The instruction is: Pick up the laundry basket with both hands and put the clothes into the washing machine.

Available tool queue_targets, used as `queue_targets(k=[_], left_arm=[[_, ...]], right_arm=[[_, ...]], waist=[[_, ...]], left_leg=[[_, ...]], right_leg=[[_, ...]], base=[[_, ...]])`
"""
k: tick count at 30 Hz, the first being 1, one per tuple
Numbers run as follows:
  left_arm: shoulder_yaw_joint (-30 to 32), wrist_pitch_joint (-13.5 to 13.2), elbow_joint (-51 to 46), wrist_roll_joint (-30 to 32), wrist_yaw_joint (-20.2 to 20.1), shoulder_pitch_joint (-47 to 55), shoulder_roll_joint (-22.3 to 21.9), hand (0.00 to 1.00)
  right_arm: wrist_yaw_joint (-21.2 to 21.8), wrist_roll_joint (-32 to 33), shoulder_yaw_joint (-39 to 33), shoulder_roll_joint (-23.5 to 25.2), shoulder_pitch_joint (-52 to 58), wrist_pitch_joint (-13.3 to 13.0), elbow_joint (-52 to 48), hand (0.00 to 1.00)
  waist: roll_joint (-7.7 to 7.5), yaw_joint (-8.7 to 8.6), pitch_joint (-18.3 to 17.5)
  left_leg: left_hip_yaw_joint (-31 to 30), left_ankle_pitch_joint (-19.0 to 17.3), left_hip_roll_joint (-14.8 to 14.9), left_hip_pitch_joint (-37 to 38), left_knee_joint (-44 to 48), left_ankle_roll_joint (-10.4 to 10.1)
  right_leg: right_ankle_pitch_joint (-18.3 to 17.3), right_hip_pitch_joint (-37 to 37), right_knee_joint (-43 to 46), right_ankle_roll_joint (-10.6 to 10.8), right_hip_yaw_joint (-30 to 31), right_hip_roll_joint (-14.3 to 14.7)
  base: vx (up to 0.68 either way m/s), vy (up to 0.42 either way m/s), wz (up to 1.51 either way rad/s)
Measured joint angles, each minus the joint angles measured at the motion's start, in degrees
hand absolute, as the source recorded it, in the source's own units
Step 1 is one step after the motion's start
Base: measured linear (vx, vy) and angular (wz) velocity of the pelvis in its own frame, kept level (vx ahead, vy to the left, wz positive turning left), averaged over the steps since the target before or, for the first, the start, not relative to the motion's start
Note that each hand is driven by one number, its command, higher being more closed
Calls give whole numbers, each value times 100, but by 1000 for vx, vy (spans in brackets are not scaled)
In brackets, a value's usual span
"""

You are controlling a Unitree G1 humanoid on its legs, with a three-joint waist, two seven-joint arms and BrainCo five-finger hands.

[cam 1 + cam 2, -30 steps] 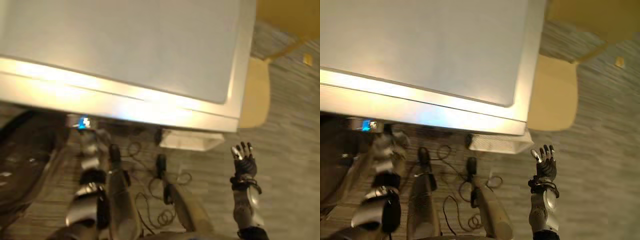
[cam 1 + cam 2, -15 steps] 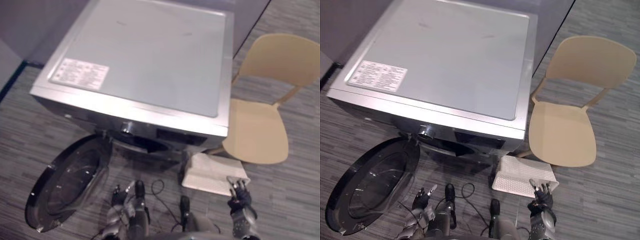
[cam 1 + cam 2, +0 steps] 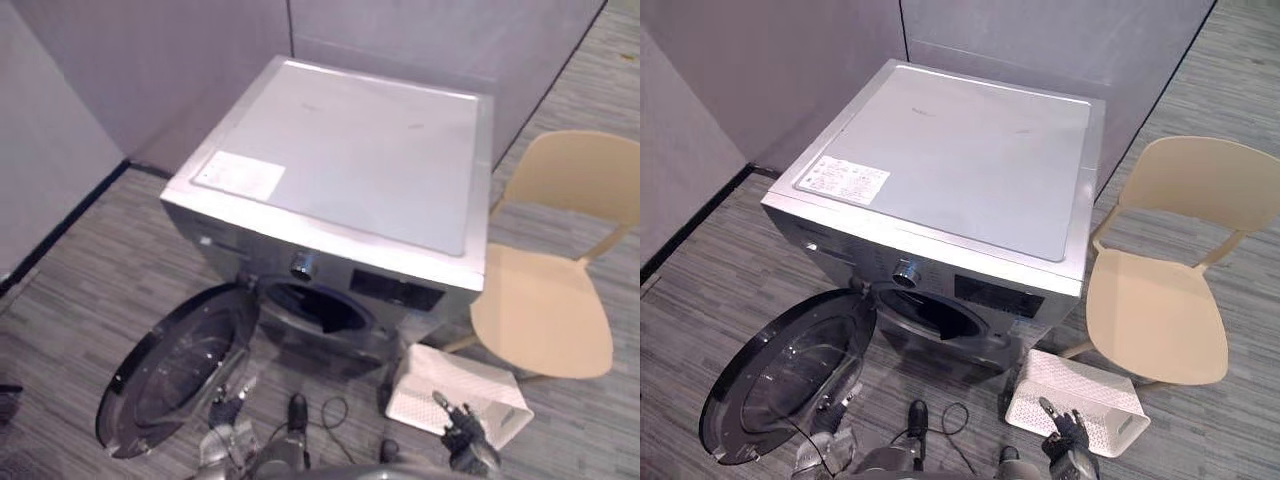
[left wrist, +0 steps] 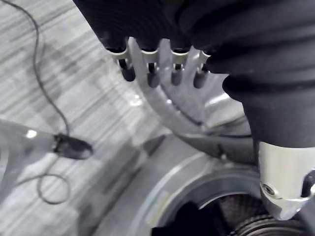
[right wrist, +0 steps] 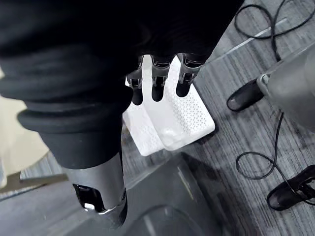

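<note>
A white perforated laundry basket (image 3: 1077,403) sits on the floor to the right of a silver washing machine (image 3: 350,160). The machine's round door (image 3: 180,365) hangs open to the left, baring the dark drum opening (image 3: 935,315). My right hand (image 3: 462,440) hovers at the basket's near edge with fingers (image 5: 157,83) straight and nothing in them; the basket (image 5: 182,118) lies just past them. My left hand (image 3: 222,412) is low beside the open door, its fingers (image 4: 147,73) also straight and empty.
A tan chair (image 3: 540,310) stands right of the machine, just behind the basket. Grey partition walls (image 3: 150,60) close the corner behind the machine. Striped grey floor (image 3: 70,310) stretches out to the left of the door.
The camera has drawn back and up, so the whole machine, door, chair and basket now show. Both hands sit lower in the picture, fingers still spread, the right one still by the basket.
</note>
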Motion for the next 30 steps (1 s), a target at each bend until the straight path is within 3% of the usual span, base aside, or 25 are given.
queue_targets(k=[3,6,8,10,11,12,13,14,16,17,18,20,22,24,27,28,30], left_arm=[[-5,-115,-629,-241,78,31,-48,0],[-59,-311,-1491,-390,170,-48,-222,0],[-60,-332,-2077,-405,199,64,-248,0],[-62,-381,-2545,-416,186,155,-279,0],[-65,-403,-2753,-418,179,154,-301,0],[-128,-451,-2969,-417,180,114,-320,0],[-187,-451,-3079,-419,187,116,-319,0],[-333,-455,-3373,-416,184,146,-345,0],[-542,-502,-3746,-405,179,150,-443,0],[-683,-507,-3854,-402,170,79,-440,0],[-836,-497,-3947,-397,163,-24,-379,0],[-1057,-493,-4213,-372,164,3,-260,0],[-1222,-489,-4579,-352,157,58,-196,0],[-1314,-510,-5105,-184,163,46,-154,0],[-1367,-594,-5388,-72,183,1,24,0],[-1361,-617,-5469,45,232,2,92,0],[-1351,-594,-5466,113,335,25,223,0]], right_arm=[[-33,-174,99,-87,-238,-21,66,0],[-205,-435,182,-341,-366,-65,82,0],[-228,-471,205,-407,-384,-65,80,0],[-254,-504,174,-469,-435,-79,68,0],[-280,-521,113,-423,-457,-100,65,0],[-340,-545,19,-429,-516,-125,58,0],[-346,-548,28,-458,-538,-130,71,0],[-347,-548,41,-541,-552,-136,71,0],[-350,-547,127,-661,-571,-129,82,0],[-367,-546,162,-640,-614,-128,88,0],[-409,-548,220,-561,-661,-116,126,0],[-459,-545,306,-353,-797,-106,245,0],[-467,-532,334,-215,-979,-109,327,0],[-453,-77,587,-137,-1173,-140,342,0],[-450,56,794,-50,-1274,-163,341,0],[-454,115,798,43,-1351,-178,333,0],[-453,144,1011,148,-1302,-192,325,0]], waist=[[144,-88,82],[434,-108,126],[404,-92,151],[378,-115,162],[150,-130,196],[-10,-184,244],[-51,-235,235],[-27,-256,219],[204,-229,159],[252,-246,151],[188,-237,158],[64,-198,167],[80,-72,161],[203,129,123],[180,238,87],[162,274,79],[148,382,78]], left_leg=[[-297,64,-12,-78,127,18],[-771,250,-86,-253,113,-111],[-895,208,-109,-191,43,-82],[-880,-92,-146,-168,-21,-191],[-820,-316,-246,-201,54,-163],[-657,-319,-419,-338,545,-56],[-577,-348,-445,-419,850,-17],[-577,-384,-313,-543,1481,-37],[-837,-694,-61,-409,1534,-292],[-896,-842,-91,-304,1271,-202],[-904,-763,-195,-261,1200,-192],[-895,-862,-287,-412,1465,-50],[-801,-1187,-270,-731,2103,98],[-594,-1762,-151,-1311,3008,246],[-391,-1953,-162,-1694,3357,420],[-188,-1990,-95,-1949,3484,481],[-88,-2044,-32,-2049,3605,570]], right_leg=[[-159,13,253,-99,-259,7],[-472,-38,794,-199,-846,-62],[-652,-22,1098,-267,-1094,-162],[-731,59,1229,-291,-1322,-281],[-746,48,1223,-322,-1448,-513],[-749,34,1316,-326,-1582,-835],[-753,34,1324,-323,-1622,-958],[-754,27,1346,-316,-1694,-1045],[-766,-32,1467,-290,-1674,-1002],[-732,-60,1506,-230,-1639,-1024],[-589,-28,1361,-37,-1477,-1078],[-346,126,926,96,-1320,-1041],[-13,243,427,204,-1155,-930],[378,234,-93,330,-880,-765],[596,61,-477,128,-661,-733],[772,-136,-651,-123,-478,-711],[1016,-254,-746,-351,-192,-627]], base=[[-5,-65,50],[-52,-65,87],[-72,-86,75],[-83,-82,71],[-28,-11,81],[-8,-5,82],[3,-9,80],[-4,52,46],[-2,174,22],[23,271,22],[19,176,20],[18,237,3],[-21,281,-34],[-95,310,-59],[-83,273,-38],[-40,216,-40],[-34,236,-48]])
